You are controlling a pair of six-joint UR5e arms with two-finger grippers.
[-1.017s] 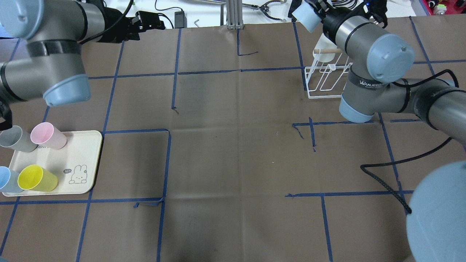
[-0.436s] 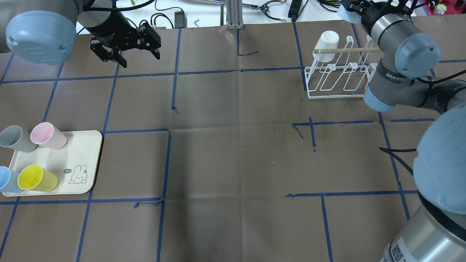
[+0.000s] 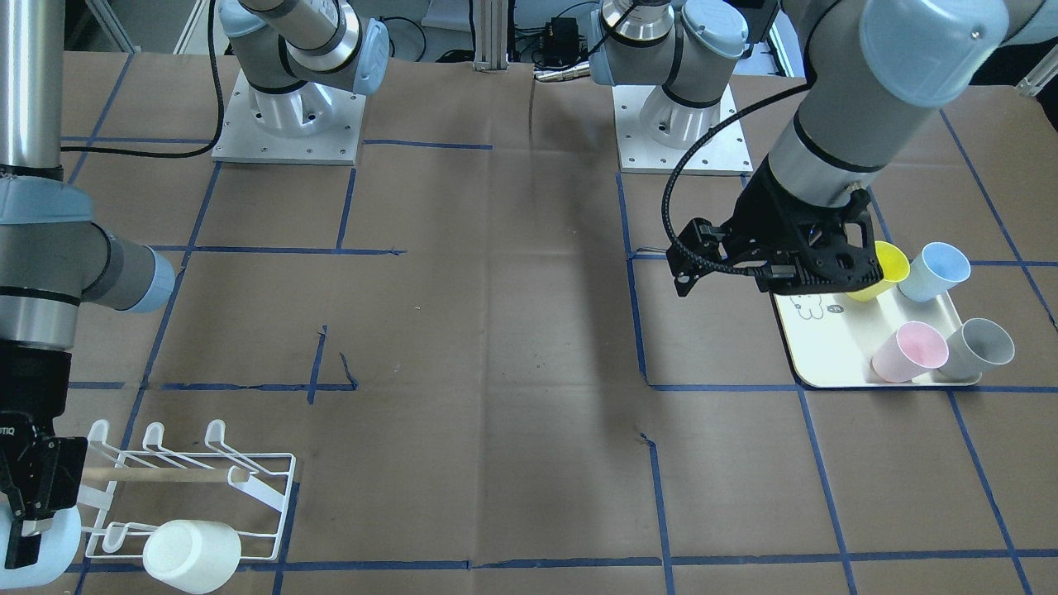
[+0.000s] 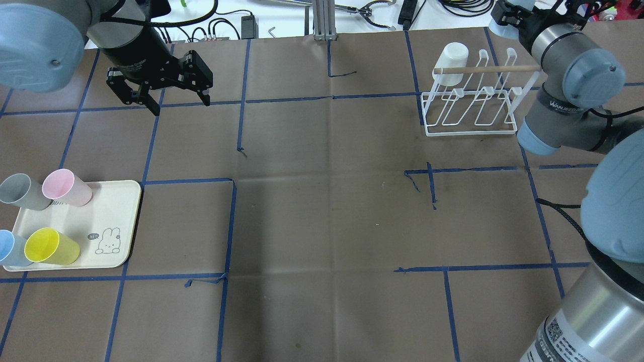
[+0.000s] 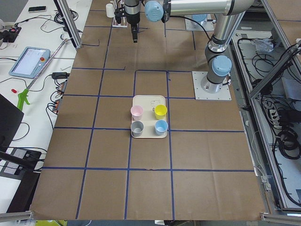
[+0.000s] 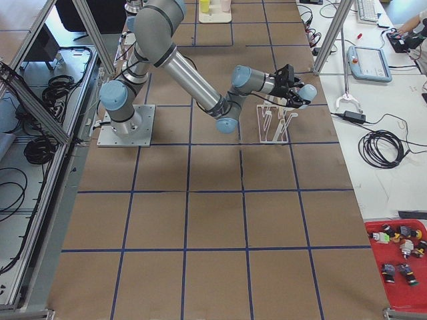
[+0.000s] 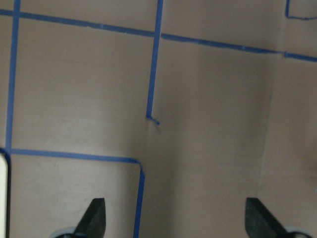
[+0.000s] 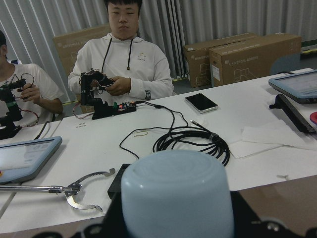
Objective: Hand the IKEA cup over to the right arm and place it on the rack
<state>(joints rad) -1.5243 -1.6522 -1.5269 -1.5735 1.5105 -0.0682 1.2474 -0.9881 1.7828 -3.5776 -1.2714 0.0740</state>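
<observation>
Pale-blue plastic IKEA cup [image 8: 176,193], clamped near level in the right arm's black two-finger gripper [image 3: 29,529], hangs just beside the white wire rack [image 4: 483,69]; the left gripper [image 4: 180,103] gapes empty, well apart

White cup [image 4: 451,56] atop one rack [image 4: 483,69] prong

Light-blue cup [image 8: 176,191], closed base end showing, clamped in right tool [image 8: 176,229] at the far desk [image 4: 322,201] edge, just beside the dowel [image 4: 488,69] end of the upright white wire rack [image 4: 470,113], one white cup [image 4: 452,61] hung on its corner prong.
</observation>
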